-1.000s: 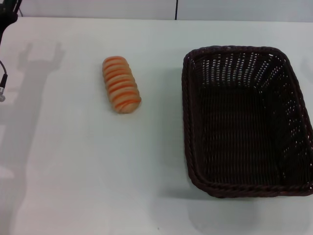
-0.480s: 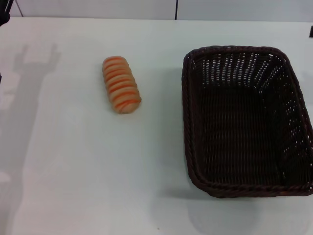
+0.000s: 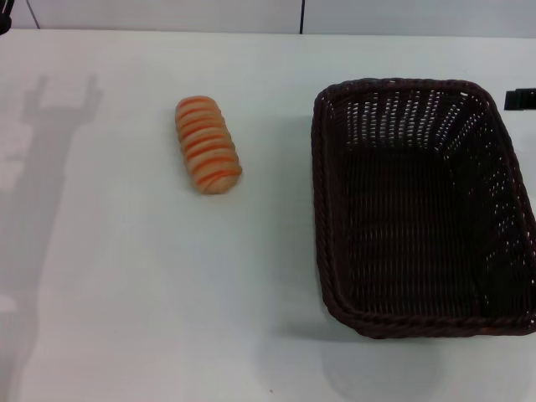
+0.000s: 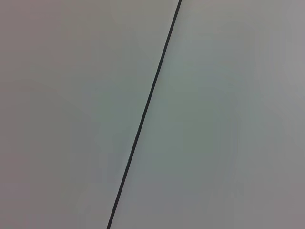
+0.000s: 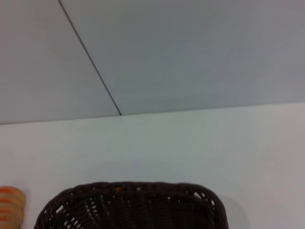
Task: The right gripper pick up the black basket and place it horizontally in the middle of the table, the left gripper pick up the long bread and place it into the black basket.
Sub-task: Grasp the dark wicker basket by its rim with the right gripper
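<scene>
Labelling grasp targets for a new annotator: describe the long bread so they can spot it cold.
On the white table, find the large dark woven black basket on the robot's right side. The long bread lies apart from it on the bare tabletop to its left, toward the far half. It is the only small, light thing there: an oblong tan loaf with orange stripes across it.

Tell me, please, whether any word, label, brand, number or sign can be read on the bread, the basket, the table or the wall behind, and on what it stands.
None: no readable text shows in any view.
The long bread carries only orange stripes.
The black basket shows only bare weave, with no tag.
The table is plain white.
The wall bears only a thin dark seam.
The right gripper, a dark shape at the head view's edge, shows no marking.
</scene>
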Motion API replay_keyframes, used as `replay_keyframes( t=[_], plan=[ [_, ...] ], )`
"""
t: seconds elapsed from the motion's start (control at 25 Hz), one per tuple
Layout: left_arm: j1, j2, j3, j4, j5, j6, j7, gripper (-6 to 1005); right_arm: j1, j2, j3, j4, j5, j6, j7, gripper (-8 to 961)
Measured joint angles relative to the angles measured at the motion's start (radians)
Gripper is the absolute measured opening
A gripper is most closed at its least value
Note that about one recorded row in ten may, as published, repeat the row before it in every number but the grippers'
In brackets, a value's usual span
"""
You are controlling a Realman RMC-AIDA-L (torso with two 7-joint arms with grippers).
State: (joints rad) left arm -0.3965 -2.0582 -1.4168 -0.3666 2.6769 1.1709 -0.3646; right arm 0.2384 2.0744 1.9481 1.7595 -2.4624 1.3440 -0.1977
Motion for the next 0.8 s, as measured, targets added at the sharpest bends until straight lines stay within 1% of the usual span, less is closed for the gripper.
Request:
replay_keyframes(
  t=[0.2,0.52,0.64,0.8],
  plan=[
    [0.005,0.0,0.001,0.0,0.0,0.029,0.007,856,0.004,0.001,0.0,-0.035,-0.004,0.002,0.013,724],
    [0.005,0.0,0.0,0.0,0.0,0.039,0.008,856,0.021,0.001,0.0,-0.111,-0.005,-0.005,0.01,724],
    [0.005,0.0,0.0,0.0,0.0,0.049,0.008,856,0.037,0.002,0.0,-0.148,-0.003,-0.012,0.003,724],
    [0.005,0.001,0.0,0.0,0.0,0.056,0.008,856,0.045,0.002,-0.003,-0.163,-0.001,-0.014,0.003,724]
  ],
)
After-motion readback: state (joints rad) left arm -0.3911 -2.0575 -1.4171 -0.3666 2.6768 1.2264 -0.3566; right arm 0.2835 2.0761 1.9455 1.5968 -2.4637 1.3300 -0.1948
